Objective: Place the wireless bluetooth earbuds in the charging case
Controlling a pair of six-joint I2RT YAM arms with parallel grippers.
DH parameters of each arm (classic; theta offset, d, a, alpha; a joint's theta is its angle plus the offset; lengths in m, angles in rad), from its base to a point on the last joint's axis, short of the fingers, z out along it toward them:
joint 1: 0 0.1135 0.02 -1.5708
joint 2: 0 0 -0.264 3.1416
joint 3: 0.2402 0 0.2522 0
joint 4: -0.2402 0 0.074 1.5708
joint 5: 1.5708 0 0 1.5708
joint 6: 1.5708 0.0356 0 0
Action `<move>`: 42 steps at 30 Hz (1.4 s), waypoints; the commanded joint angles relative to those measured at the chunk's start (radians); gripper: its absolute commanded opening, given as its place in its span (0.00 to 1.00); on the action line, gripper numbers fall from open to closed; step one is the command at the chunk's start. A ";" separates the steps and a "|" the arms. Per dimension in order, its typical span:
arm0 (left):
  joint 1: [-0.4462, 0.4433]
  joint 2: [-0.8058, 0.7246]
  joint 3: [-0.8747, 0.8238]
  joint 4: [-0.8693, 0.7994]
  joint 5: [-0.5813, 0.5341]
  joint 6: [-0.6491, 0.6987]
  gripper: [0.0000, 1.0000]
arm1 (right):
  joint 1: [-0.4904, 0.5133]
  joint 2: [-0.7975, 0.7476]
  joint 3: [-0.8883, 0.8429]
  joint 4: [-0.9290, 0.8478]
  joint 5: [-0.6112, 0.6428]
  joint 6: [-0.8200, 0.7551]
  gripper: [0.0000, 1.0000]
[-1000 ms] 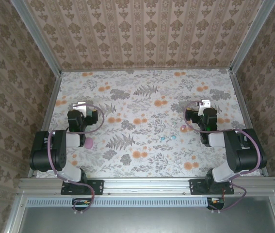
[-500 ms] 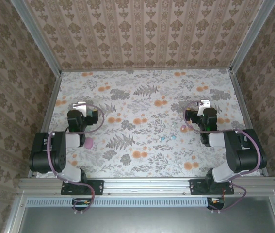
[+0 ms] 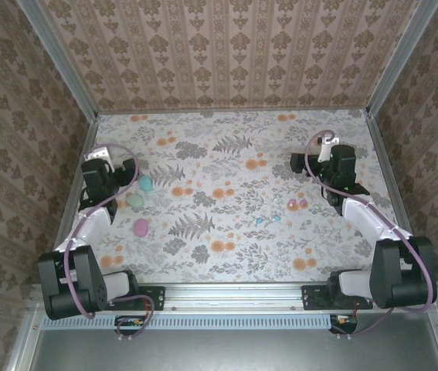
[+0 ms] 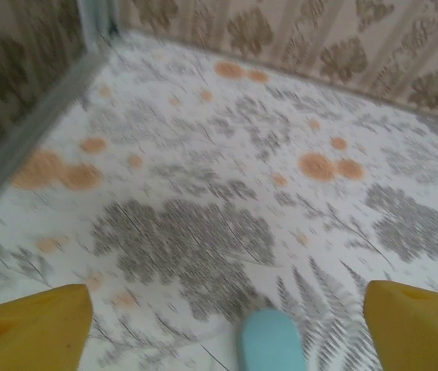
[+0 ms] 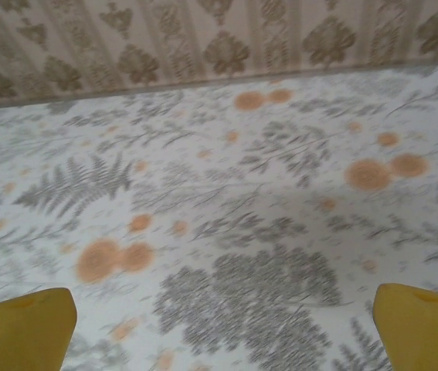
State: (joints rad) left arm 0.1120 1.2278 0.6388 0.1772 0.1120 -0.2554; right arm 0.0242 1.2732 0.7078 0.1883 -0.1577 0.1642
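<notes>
Two pink earbuds [image 3: 297, 204] and two pale cyan earbuds [image 3: 266, 219] lie loose on the floral table, right of centre. Three egg-shaped cases lie at the left: cyan [image 3: 146, 184], pale green [image 3: 135, 201] and pink [image 3: 140, 226]. My left gripper [image 3: 114, 174] hangs just left of the cyan case. In the left wrist view the left gripper [image 4: 230, 313] is open, its yellow fingertips [image 4: 33, 325] wide apart, and the cyan case [image 4: 271, 342] lies between them at the bottom edge. My right gripper [image 3: 323, 162] is behind the pink earbuds. In the right wrist view the right gripper [image 5: 226, 325] is open over bare cloth.
Patterned walls close the table in on three sides. A metal rail [image 3: 76, 182] runs along the left edge close to my left gripper, and another [image 3: 385, 166] along the right. The arm bases [image 3: 126, 297] sit at the near edge.
Both arms have stretched out from their folded poses. The left gripper swung left and back, uncovering the cyan and green cases. The right gripper moved back and up.
</notes>
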 commanded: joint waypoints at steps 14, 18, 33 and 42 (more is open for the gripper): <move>-0.117 0.318 0.367 -0.580 0.011 -0.010 0.58 | 0.037 0.060 0.111 -0.217 -0.335 0.190 1.00; -0.155 0.421 0.457 -0.690 -0.129 -0.019 0.61 | 0.044 0.054 0.113 -0.238 -0.329 0.185 1.00; -0.201 0.649 0.621 -0.777 -0.173 -0.006 0.53 | 0.048 0.005 0.111 -0.273 -0.310 0.181 1.00; -0.229 0.661 0.649 -0.792 -0.109 0.043 0.37 | 0.048 -0.014 0.093 -0.268 -0.313 0.177 1.00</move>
State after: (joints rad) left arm -0.0944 1.8870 1.2530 -0.5762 -0.0429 -0.2531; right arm 0.0666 1.2881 0.7925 -0.0803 -0.4606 0.3378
